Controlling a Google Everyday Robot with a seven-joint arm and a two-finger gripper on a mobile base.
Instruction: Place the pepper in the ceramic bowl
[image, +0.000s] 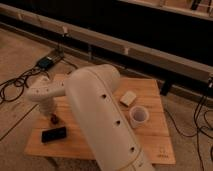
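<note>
The pepper (53, 119) is a small dark red thing lying on the wooden table (150, 90) near its left edge. My gripper (48, 108) hangs at the end of the white arm (95, 115), pointing down directly above the pepper and very close to it. The ceramic bowl is out of view, perhaps hidden behind the arm's big white link, which covers the middle of the table.
A flat black rectangular device (53, 134) lies just in front of the pepper. A white translucent cup (138, 116) and a small pale block (127, 98) stand on the table's right half. Cables and a box (46, 62) lie on the floor at left.
</note>
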